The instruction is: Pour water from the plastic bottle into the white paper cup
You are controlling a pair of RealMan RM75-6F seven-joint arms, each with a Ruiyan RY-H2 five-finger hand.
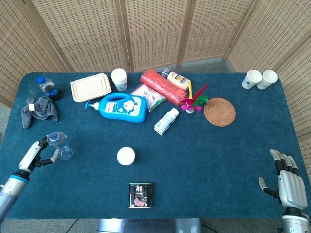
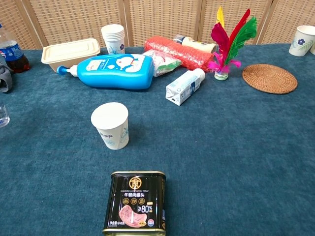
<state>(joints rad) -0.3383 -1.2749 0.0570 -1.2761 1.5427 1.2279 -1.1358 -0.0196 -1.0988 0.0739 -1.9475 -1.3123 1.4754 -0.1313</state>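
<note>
Tin, nearest me: a black luncheon-meat tin [image 2: 136, 203] lies flat at 6 o'clock on the blue table [image 1: 214, 155].

Cup: the white paper cup [image 2: 110, 125] stands upright just beyond the tin, near table centre, mouth open; I cannot see whether any water is inside.

Right hand: my right hand [image 1: 287, 183] hovers at 4 o'clock by the table's edge, fingers spread, holding nothing.

Left hand: my left hand [image 1: 40, 153] sits low at 8 o'clock, forearm angled in from the near-left corner, fingers curled around the plastic bottle [image 1: 59, 145].

Bottle: clear, standing roughly upright on or just above the cloth, well apart from the cup; only its base shows at the left edge of the chest view.

Risk: as I judge it, the hold is on a thin, slippery wall, so a squeeze could buckle it or spill water on the cloth. Whether the bottle's cap is on I cannot tell.

Risk, further: a sweep toward 3 o'clock could clip the light cup and tip it.

Far side: the blue detergent bottle [image 1: 121, 107], a lunch box [image 1: 90, 87] and a grey cloth [image 1: 39, 110] lie from 10 to 12 o'clock.
</note>
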